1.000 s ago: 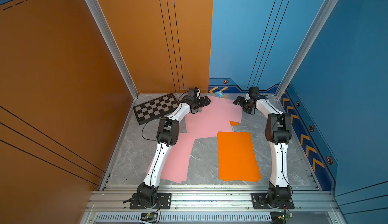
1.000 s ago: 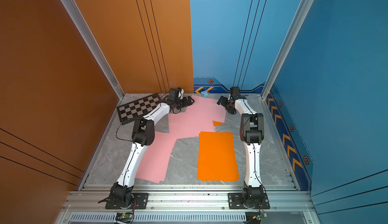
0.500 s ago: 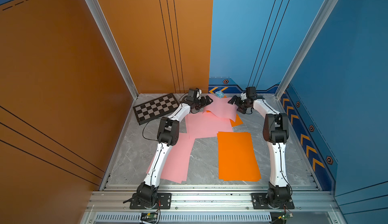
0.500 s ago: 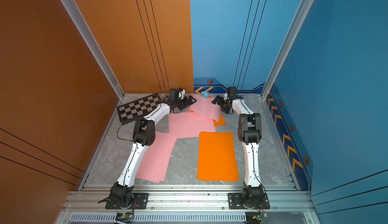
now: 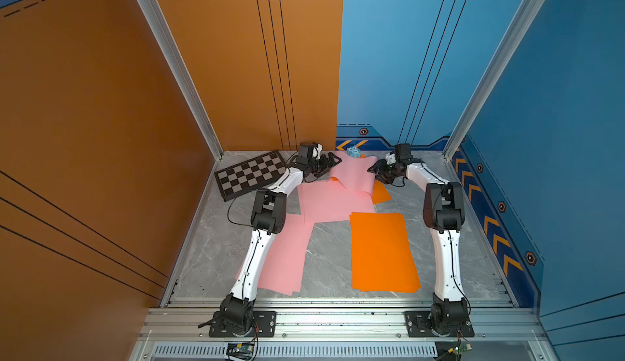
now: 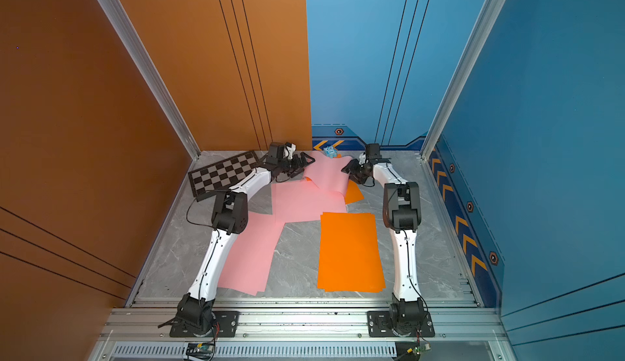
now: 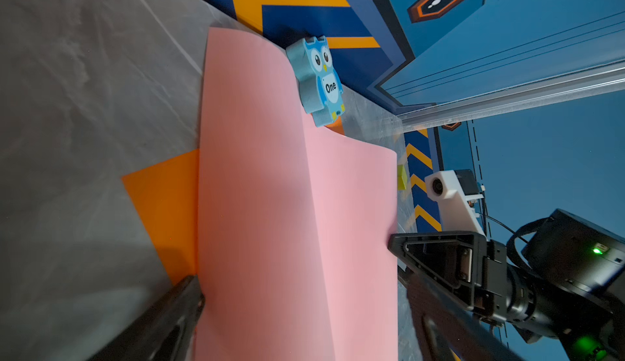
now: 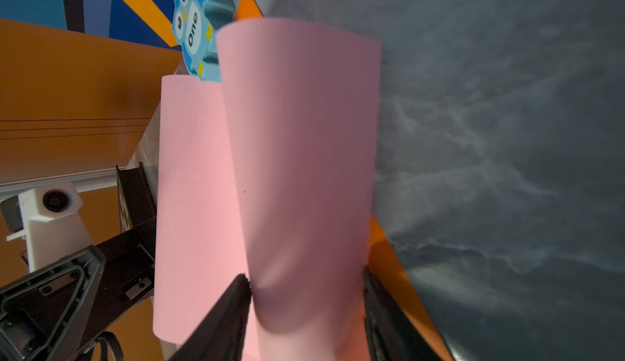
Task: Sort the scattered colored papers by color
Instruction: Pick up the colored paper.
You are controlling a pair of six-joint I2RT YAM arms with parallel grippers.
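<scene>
In a top view, a buckled pink sheet [image 5: 351,177] arches up at the far centre, between the left gripper [image 5: 334,165] and right gripper [image 5: 371,170]. Other pink sheets [image 5: 287,254] lie flat nearer and left, and an orange stack [image 5: 382,251] lies near right.

Left wrist: its 2 fingers [image 7: 176,312] are spread wide with the sheet's end between them, and a blue owl block [image 7: 319,78] sits beyond.

Right wrist: the fingers [image 8: 230,312] are half apart, with the bowed sheet touching both. Whether it is pinched, I cannot tell.
</scene>
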